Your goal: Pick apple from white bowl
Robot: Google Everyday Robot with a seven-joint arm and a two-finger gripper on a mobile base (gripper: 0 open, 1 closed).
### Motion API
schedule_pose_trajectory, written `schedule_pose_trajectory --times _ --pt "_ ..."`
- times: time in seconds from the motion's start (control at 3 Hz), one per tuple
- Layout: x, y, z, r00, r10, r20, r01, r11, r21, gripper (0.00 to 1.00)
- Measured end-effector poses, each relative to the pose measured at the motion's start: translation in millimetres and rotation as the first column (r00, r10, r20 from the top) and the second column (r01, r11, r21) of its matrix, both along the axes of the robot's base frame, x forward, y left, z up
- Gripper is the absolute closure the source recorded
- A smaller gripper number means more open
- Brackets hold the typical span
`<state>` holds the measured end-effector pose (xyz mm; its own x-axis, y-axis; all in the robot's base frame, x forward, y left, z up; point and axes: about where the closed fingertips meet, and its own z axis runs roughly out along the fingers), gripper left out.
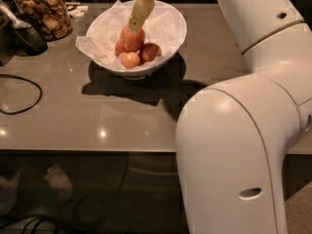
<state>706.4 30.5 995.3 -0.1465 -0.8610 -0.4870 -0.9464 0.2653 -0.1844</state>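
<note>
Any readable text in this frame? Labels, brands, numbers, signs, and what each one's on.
No readable text anywhere in the camera view.
glass jar: no label showing.
white bowl and apple: no markings.
robot arm: plain white shell, no logo or number.
gripper, down in the bowl at the apple: no text.

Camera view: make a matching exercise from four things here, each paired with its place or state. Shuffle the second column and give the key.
1. apple
2. white bowl
3. glass jar
4. gripper

A. far left, at the back
B. lined with crumpled paper
C. red, topmost in the heap
D. reaching down from above, its tip at the top fruit

Pairs: 1-C, 2-B, 3-A, 4-D
</note>
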Motion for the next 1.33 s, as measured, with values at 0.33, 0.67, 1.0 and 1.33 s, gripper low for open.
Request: schedule_pose_trajectory --times 0.33,0.67,1.0,1.33 --pt "6.2 -0.3 -6.9 0.9997 -0.017 -0.015 0.017 1.0 0.005 0.37" --pt "10.4 0.3 -13.2 0.9991 -0.028 -0.031 0.029 1.0 0.012 0.37" --pt "13.8 2.8 -20.1 0.9983 -0.033 -0.049 0.034 0.999 0.015 0.38" --pt "15.6 7.5 -25.0 0.9977 -0.028 -0.062 0.029 0.999 0.017 0.36"
